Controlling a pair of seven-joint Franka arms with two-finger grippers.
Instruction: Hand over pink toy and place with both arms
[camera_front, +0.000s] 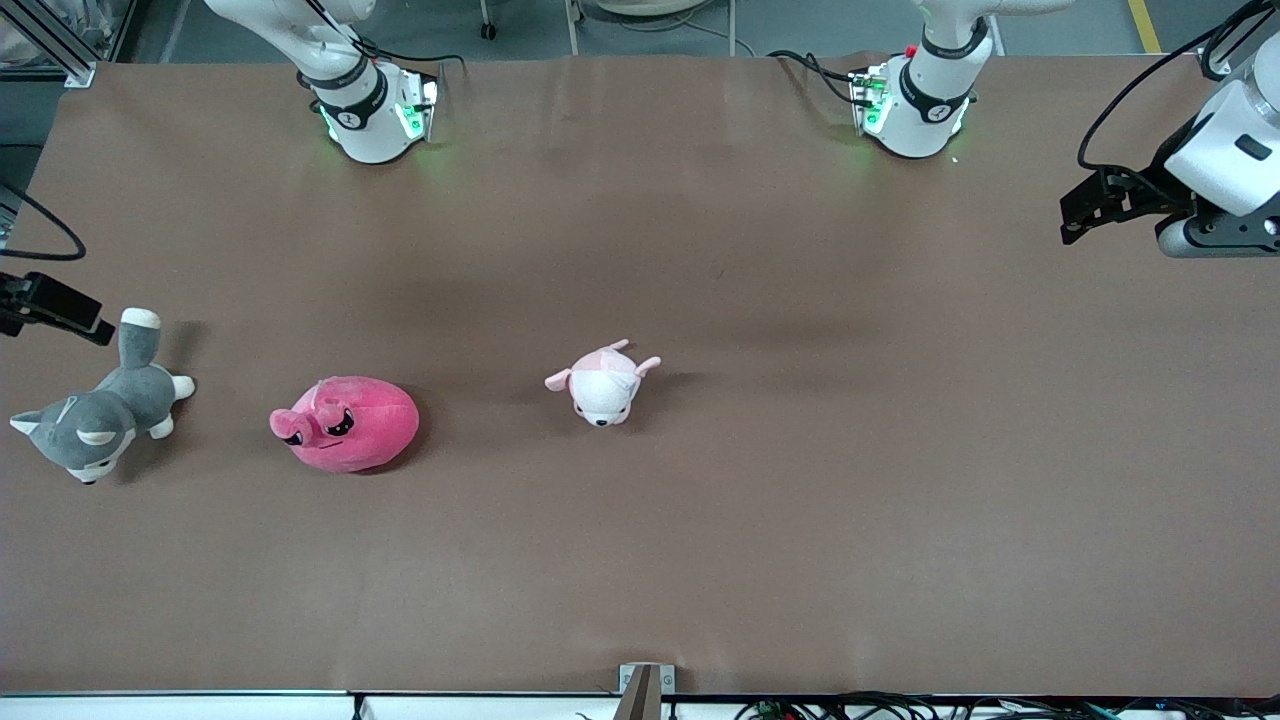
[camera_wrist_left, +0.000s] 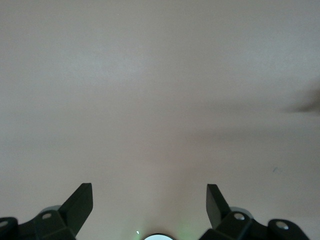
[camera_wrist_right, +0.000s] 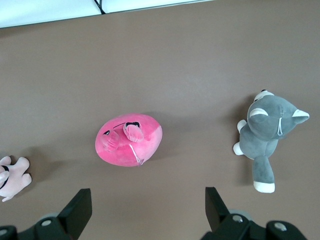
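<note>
On table (camera_front: 700, 560), 1 pink toy (camera_front: 350, 423), 2 other plushies

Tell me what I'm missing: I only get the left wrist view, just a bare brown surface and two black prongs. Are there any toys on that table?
Observer: Yes, three in a row. The pink toy lies between a grey plush dog and a small white-and-pink plush.
Operator: Is my arm close to them?
Observer: No. The left end effector hangs open over the bare table at the left arm's end, with no toy under it.
Operator: And the other arm?
Observer: The right end effector is open and empty, above the table near the dog; its camera sees the pink toy.
</note>
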